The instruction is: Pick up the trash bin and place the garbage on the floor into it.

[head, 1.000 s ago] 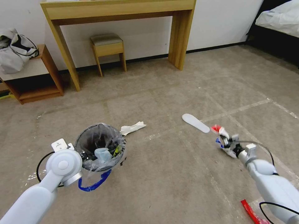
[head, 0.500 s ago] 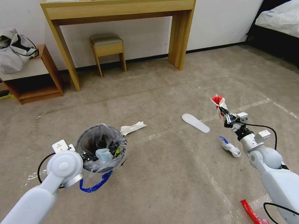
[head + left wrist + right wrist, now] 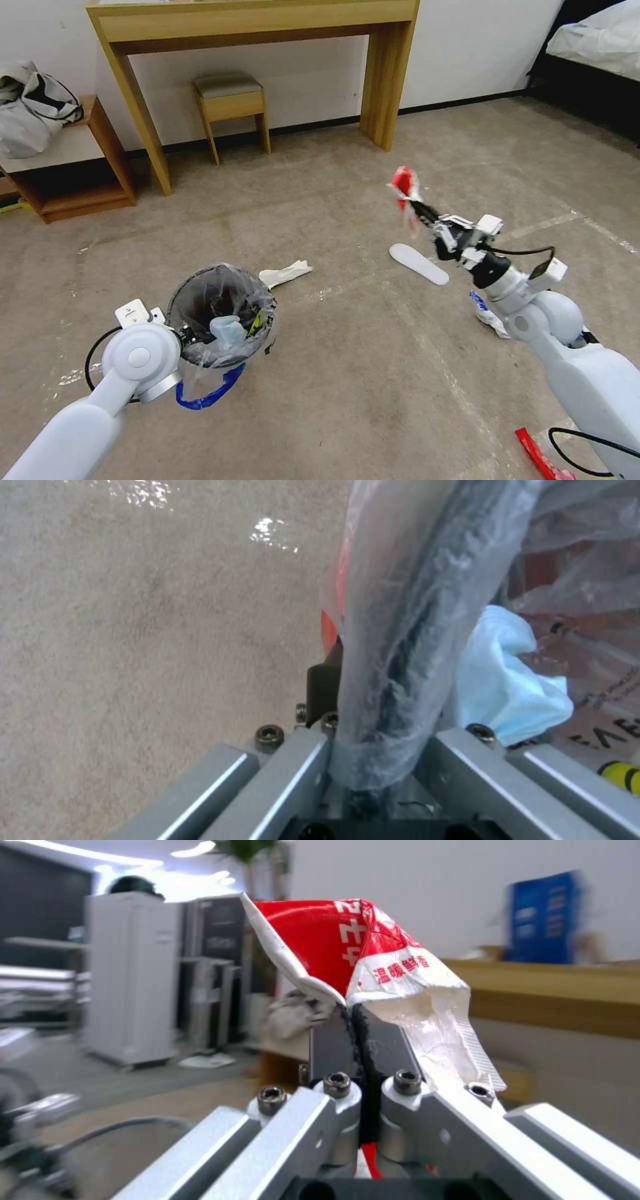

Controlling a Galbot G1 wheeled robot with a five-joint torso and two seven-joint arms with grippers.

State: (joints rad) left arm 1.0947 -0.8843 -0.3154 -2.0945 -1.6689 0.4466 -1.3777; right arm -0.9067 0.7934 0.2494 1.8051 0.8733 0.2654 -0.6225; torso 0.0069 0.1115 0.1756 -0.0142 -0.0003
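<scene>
The trash bin [image 3: 220, 317], lined with crinkly clear plastic with a blue loop, hangs at the lower left. My left gripper [image 3: 181, 333] is shut on its rim [image 3: 400, 645]. A pale-blue mask [image 3: 507, 685] lies inside the bin. My right gripper [image 3: 421, 208] is raised in the air right of the bin, shut on a red-and-white packet [image 3: 402, 181] [image 3: 347, 950]. More garbage lies on the floor [image 3: 347, 373]: crumpled white paper [image 3: 285, 273] beyond the bin, a white-and-blue wrapper [image 3: 490, 319] under the right arm, and a red wrapper [image 3: 540, 457] at the lower right.
A flat white insole-shaped piece [image 3: 419, 263] lies on the carpet below the right gripper. A wooden desk [image 3: 253, 27] and a stool [image 3: 230, 100] stand by the far wall. A low shelf [image 3: 73, 167] with a bag is at left, and a bed [image 3: 593, 40] at right.
My right gripper has risen from the floor with the red-and-white packet and swung left toward the bin. The white-and-blue wrapper stayed on the carpet. The bin has shifted slightly.
</scene>
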